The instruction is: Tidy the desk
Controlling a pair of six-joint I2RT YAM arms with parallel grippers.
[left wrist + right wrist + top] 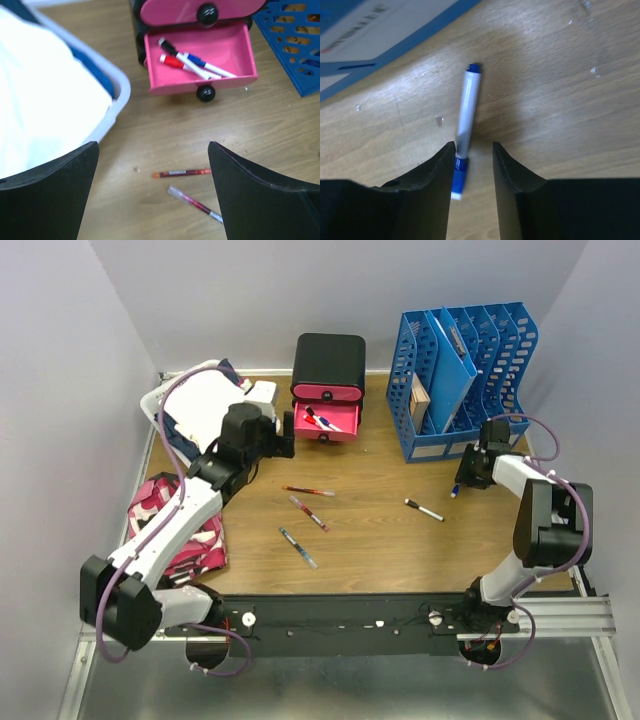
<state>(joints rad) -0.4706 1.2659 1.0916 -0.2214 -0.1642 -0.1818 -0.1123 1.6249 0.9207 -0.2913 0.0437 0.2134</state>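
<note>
On the brown wood-grain laminate bench (380, 540), a white, blue-ended marker (467, 105) lay right at the right gripper (472, 147). Its long axis ran straight ahead, near end between the narrowly parted fingers, hugging the left one, seemingly not pinched. The left gripper (152, 145), spread wide, hung well apart, so the right arm was nearer.

Table: a medium-brown wood-grain top (380, 545) is shown.
Back wall: a plain, pale lavender-grey surface (250, 290) is seen behind the table.
Side walls: the same pale paint is carried on the left wall (60, 390) and the right wall (605, 340); the table is enclosed on three sides.
Front rail: black and silver metal (350, 618) is fixed along the near edge.
Below the rail: a dull grey surface (350, 690) is seen.
Light: even and soft; only faint shadows are cast.
</note>
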